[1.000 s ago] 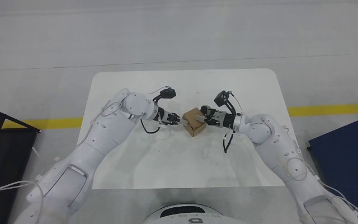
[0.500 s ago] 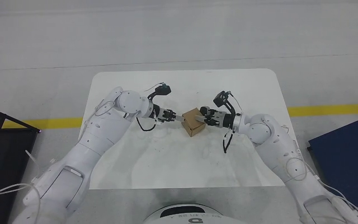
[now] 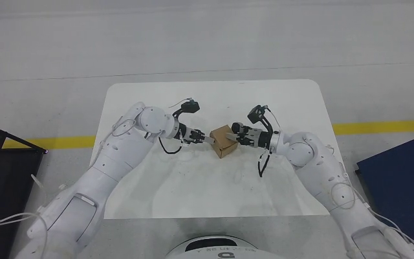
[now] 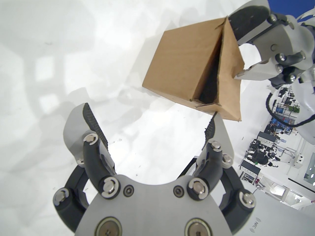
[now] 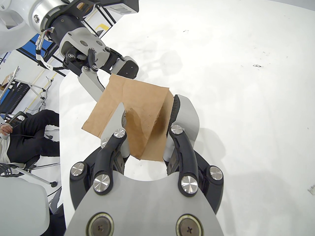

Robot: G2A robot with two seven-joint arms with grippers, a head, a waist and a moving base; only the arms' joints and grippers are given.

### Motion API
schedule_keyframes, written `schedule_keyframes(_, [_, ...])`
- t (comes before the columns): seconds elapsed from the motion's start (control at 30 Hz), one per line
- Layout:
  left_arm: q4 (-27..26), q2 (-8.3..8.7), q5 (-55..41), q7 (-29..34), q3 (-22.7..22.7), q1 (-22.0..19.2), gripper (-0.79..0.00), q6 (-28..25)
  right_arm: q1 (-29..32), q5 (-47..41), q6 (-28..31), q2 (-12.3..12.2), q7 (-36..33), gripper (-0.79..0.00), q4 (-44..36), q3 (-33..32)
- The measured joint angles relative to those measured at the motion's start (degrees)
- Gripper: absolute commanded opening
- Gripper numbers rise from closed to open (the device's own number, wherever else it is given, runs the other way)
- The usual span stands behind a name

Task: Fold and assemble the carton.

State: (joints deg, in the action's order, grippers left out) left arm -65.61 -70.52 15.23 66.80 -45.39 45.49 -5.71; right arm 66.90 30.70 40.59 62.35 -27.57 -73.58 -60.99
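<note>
A small brown carton (image 3: 224, 141) is held partly opened at mid-table, its open end (image 4: 209, 92) facing my right gripper. My right gripper (image 3: 240, 135) is shut on a cardboard panel at the carton's right end, with a finger (image 5: 177, 114) on each side of the panel. In the right wrist view the carton (image 5: 137, 99) extends away from this gripper (image 5: 150, 121). My left gripper (image 4: 150, 116) stands open just left of the carton (image 4: 187, 69), one fingertip (image 4: 213, 124) close to its lower flap corner. From the top view the left gripper (image 3: 205, 136) sits against the carton's left end.
The white table (image 3: 194, 188) is bare around the carton. A dark rack (image 3: 13, 162) stands off its left side and a blue object (image 3: 388, 175) off its right. A yellow floor line (image 3: 375, 126) shows on either side of the table.
The left arm's wrist and elbow swung slightly toward the table's far side, then eased back a little. The carton and the right gripper have stayed in place.
</note>
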Motion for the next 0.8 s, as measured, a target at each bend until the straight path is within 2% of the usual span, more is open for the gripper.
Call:
schedule_keyframes(0.13, [0.44, -0.19, 0.19, -0.46, 0.42, -0.2, 0.0, 0.37, -0.01, -0.35, 0.57, 0.0, 0.09, -0.369, 0.1, 0.07])
schedule_keyframes(0.2, [0.62, -0.34, 0.27, -0.74, 0.69, -0.36, 0.0, 0.5, -0.04, -0.59, 0.83, 0.0, 0.08, -0.394, 0.16, 0.11])
schedule_keyframes(0.8, [1.73, -0.96, 0.54, -0.62, 1.61, -1.57, 0.0, 1.41, -0.26, 1.14, -0.51, -0.12, -0.57, -0.434, -0.49, 0.34])
